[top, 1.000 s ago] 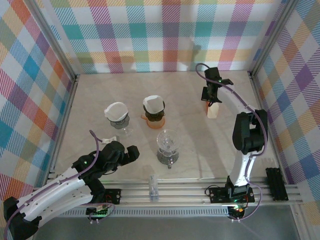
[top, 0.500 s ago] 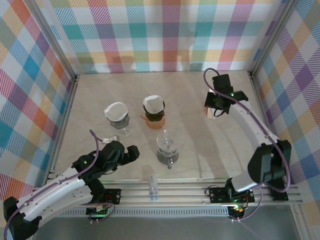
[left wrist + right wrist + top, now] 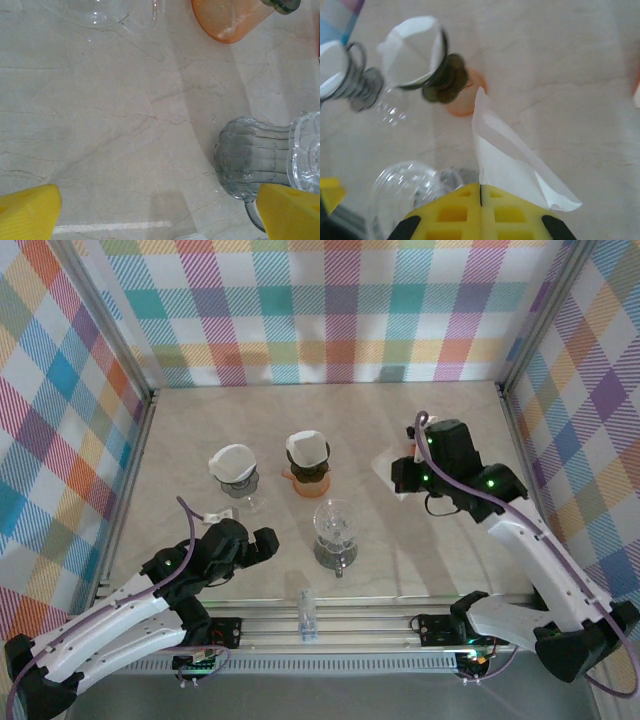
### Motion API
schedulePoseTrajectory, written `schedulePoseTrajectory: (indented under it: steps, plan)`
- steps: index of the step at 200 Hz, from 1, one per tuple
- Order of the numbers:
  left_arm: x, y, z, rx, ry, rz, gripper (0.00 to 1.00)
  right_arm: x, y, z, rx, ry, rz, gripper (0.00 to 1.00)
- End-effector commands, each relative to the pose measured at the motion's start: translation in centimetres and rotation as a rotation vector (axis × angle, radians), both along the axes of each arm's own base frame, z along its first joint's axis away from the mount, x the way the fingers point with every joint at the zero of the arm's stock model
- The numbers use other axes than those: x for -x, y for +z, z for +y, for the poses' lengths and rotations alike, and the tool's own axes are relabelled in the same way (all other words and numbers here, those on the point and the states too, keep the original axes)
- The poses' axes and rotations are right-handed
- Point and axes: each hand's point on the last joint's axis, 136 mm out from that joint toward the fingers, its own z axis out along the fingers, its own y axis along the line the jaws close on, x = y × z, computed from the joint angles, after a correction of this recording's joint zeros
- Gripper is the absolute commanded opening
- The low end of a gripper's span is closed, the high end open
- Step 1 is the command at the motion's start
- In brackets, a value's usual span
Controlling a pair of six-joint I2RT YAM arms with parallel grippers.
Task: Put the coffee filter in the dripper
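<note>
Filter [image 3: 512, 162], judged light and easily crumpled, is pinched at its edge by the right gripper [image 3: 480, 195]; the left gripper [image 3: 159, 212] is spread wide.

The top external camera looks steeply down from high over the 6 o'clock edge onto the whole table [image 3: 200, 430], while both wrist cameras hang close above its surface, and all three share the clear glass dripper [image 3: 335, 530] [image 3: 252, 160] [image 3: 402, 192] near the centre.
</note>
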Motion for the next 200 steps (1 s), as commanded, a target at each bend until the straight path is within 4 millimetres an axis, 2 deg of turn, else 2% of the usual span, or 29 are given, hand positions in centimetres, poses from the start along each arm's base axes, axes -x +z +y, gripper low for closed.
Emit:
schedulePoseTrajectory:
  steps: [1, 21, 47, 88, 129, 167, 200]
  plan:
    - [-0.4, 1.3, 0.4, -0.011, 0.007, -0.028, 1.0, 3.3, 0.7, 1.0, 0.001, 0.112, 0.052, 0.0]
    - [-0.5, 1.8, -0.3, 0.004, -0.022, -0.04, 1.0, 5.1, 1.2, 1.8, 0.011, 0.171, 0.081, 0.0]
    - [-0.9, 2.7, -1.6, 0.03, -0.073, -0.055, 1.0, 6.3, 1.9, 2.1, 0.059, 0.204, 0.103, 0.0]
    - [-1.3, 3.2, -3.0, 0.005, -0.131, -0.039, 1.0, 7.3, 2.4, 2.5, 0.159, 0.25, 0.172, 0.0]
    - [-1.4, 3.2, -4.1, 0.01, -0.175, -0.026, 1.0, 8.2, 1.5, 3.6, 0.27, 0.315, 0.265, 0.0]
    - [-1.4, 3.2, -4.2, 0.016, -0.182, -0.025, 1.0, 8.1, 0.4, 6.0, 0.372, 0.397, 0.29, 0.0]
    - [-1.2, 3.2, -4.3, 0.024, -0.189, -0.025, 1.0, 7.6, 0.0, 8.5, 0.378, 0.452, 0.288, 0.0]
